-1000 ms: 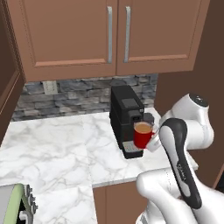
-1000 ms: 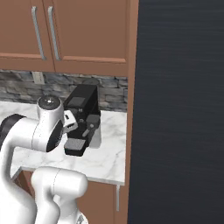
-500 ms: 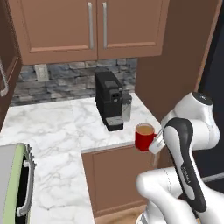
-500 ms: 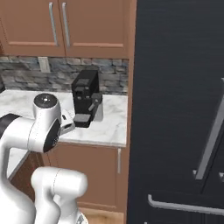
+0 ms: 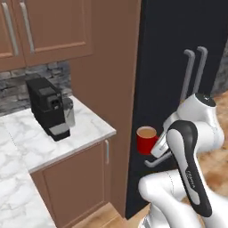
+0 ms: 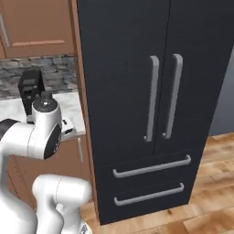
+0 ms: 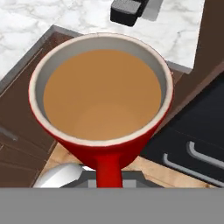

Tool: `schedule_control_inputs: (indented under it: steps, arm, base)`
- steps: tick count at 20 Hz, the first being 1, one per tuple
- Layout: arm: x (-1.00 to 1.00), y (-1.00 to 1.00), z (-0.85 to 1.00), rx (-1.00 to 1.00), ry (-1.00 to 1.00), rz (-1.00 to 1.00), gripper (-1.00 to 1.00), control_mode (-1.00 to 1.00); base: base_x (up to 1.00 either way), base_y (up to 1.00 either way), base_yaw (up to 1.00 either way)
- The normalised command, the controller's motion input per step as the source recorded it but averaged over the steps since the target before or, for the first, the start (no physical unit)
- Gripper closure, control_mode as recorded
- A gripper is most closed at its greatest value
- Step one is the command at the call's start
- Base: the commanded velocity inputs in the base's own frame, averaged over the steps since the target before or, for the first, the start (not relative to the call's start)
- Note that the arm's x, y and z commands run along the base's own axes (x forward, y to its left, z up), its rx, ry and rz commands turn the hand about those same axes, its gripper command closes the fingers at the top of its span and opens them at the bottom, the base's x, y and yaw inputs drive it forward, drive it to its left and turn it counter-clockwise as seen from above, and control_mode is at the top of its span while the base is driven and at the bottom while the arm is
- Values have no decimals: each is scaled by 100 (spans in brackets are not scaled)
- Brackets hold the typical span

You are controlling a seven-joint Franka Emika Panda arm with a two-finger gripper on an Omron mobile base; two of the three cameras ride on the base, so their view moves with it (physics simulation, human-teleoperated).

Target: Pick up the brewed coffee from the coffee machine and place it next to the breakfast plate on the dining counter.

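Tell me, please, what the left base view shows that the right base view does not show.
Only the left base view shows the red mug of coffee, held in the air beside the arm and clear of the worktop. Only the right base view shows the black fridge's two lower drawers in full. Both show the coffee machine on the worktop, the fridge's door handles and the brown cabinets.

Tall black fridge point(image 6: 151, 91) with grey bar handles point(image 6: 151, 98) and two drawers, brown wood cabinets point(image 5: 49, 26) above, white marble worktop point(image 5: 84, 127), grey stone backsplash point(image 5: 26, 82), wood-plank floor point(image 6: 205, 201), what looks like a grey wall point(image 6: 224, 100) beyond.
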Motion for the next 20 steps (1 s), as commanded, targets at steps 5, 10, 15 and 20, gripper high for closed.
schedule_control_inputs:
  steps: [5,10,15,20]
  arm:
    - [0,0,0,0,0,0,100,100]
    - [0,0,0,0,0,0,100,100]
    - [0,0,0,0,0,0,100,100]
    - [0,0,0,0,0,0,100,100]
  base:
    - [0,-26,-75]
    - [0,-19,-76]
    - [1,-33,-72]
    - [24,-62,-59]
